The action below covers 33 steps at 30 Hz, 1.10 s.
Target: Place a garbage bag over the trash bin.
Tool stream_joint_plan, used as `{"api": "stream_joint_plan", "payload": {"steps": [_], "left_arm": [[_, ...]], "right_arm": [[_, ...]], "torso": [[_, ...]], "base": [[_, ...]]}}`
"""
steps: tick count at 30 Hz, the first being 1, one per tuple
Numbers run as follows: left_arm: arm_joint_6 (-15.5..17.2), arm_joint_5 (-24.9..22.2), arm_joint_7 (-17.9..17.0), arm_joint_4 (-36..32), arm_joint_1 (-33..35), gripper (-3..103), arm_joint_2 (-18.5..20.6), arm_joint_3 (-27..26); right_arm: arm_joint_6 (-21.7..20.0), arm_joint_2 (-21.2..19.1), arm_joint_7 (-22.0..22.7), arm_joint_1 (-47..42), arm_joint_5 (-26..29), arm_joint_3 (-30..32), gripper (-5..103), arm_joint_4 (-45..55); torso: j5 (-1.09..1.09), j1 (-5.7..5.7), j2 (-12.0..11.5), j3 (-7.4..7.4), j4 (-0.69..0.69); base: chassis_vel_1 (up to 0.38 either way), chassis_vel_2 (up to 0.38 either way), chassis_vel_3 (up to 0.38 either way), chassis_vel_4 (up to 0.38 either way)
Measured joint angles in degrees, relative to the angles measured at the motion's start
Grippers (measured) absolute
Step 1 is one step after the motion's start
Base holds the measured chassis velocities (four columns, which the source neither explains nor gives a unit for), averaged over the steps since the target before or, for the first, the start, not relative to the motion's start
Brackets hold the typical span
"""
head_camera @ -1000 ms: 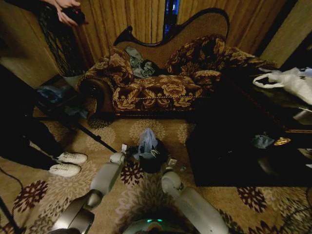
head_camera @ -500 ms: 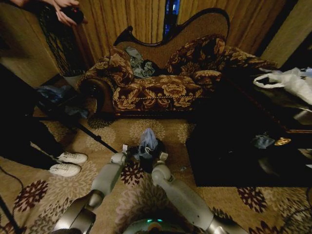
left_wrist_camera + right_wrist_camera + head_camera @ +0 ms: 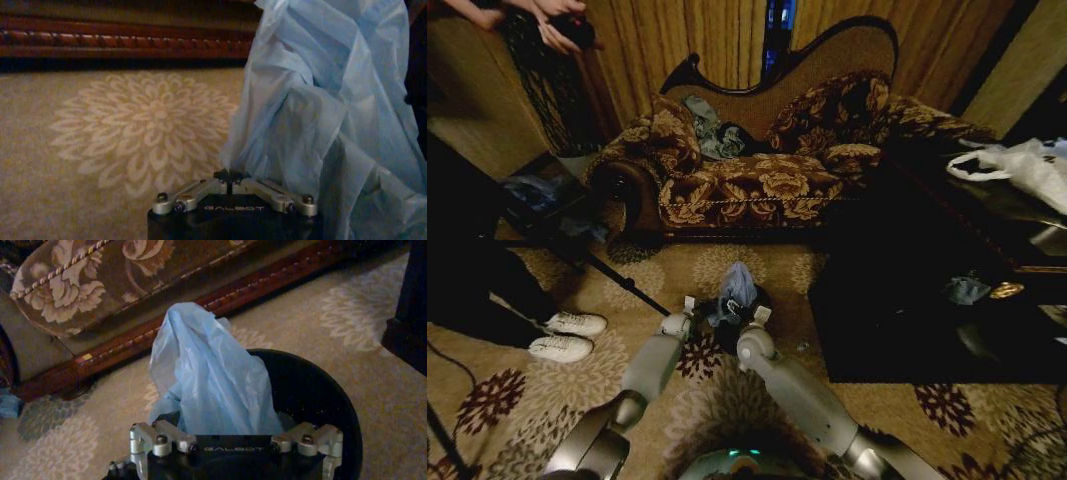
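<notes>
The left claw (image 3: 230, 186) was clamped on the garbage bag (image 3: 320, 115) edge; the right claw (image 3: 235, 439), fingers apart, straddled the bag above the trash bin (image 3: 320, 405).

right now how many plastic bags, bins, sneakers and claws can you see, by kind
plastic bags: 2, the light blue garbage bag bunched up out of the bin and a white bag on the dark table
bins: 1, the black trash bin
sneakers: 2, a white pair on the carpet
claws: 2, left claw and right claw, both at the bin
total: 7
</notes>
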Motion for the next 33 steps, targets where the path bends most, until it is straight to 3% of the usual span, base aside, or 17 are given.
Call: {"api": "stream_joint_plan", "payload": {"steps": [2,20,33], "left_arm": [[-0.1,0.2,0.0,0.1,0.1,0,0.0,-0.1],[1.1,1.3,-2.0,0.0,1.4,0,1.6,-1.9],[-0.3,0.1,-1.9,2.7,0.8,0,3.1,-1.9]], "right_arm": [[0.0,0.2,0.0,0.1,-0.1,0.1,94,0.0],[-0.4,0.3,0.1,0.4,-0.9,-0.8,97,1.0],[-0.4,4.6,-1.3,3.7,-1.9,-1.5,97,-6.4]], "torso": [[0.0,0.0,0.0,0.0,0.0],[-0.02,0.0,0.0,0.0,-0.02],[-0.01,0.0,0.0,0.0,0.01]], "base": [[0.0,0.0,0.0,0.0],[0.0,0.0,0.0,0.0],[0.0,0.0,0.0,0.0]]}}
